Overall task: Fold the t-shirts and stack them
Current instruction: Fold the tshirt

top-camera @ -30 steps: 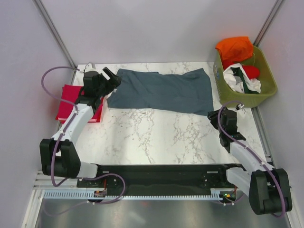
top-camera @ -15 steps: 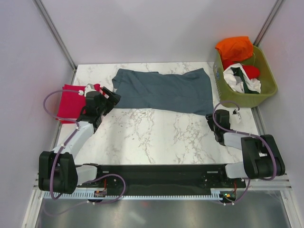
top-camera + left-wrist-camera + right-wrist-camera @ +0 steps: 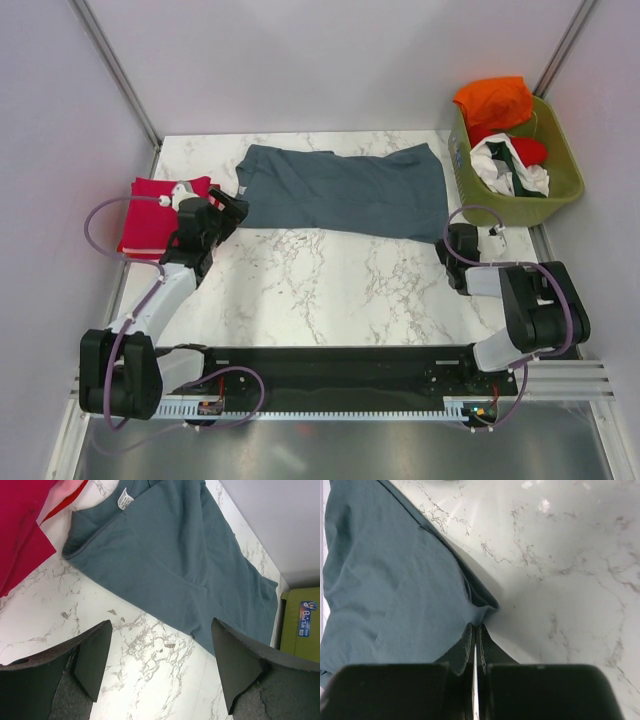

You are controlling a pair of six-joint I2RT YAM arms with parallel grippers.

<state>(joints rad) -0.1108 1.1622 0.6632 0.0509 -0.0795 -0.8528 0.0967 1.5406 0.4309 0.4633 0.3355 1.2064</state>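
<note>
A slate blue-grey t-shirt lies spread flat across the back of the marble table, collar end to the left. A crimson t-shirt, folded to a rectangle, lies at the left edge. My left gripper hovers open just near the blue-grey shirt's left end, between it and the crimson one. In the left wrist view its jaws stand wide apart over bare marble, with the blue-grey shirt and the crimson shirt beyond. My right gripper sits low at the shirt's near right corner. In the right wrist view it is shut, pinching that corner of the blue-grey shirt.
An olive-green plastic basket stands at the back right, holding an orange t-shirt, a white one and a red one. The basket's corner shows in the left wrist view. Walls close in on both sides.
The right gripper has dropped to the shirt's near right corner and shut on it. The left gripper has drawn back from the collar end toward the near side, staying open.
</note>
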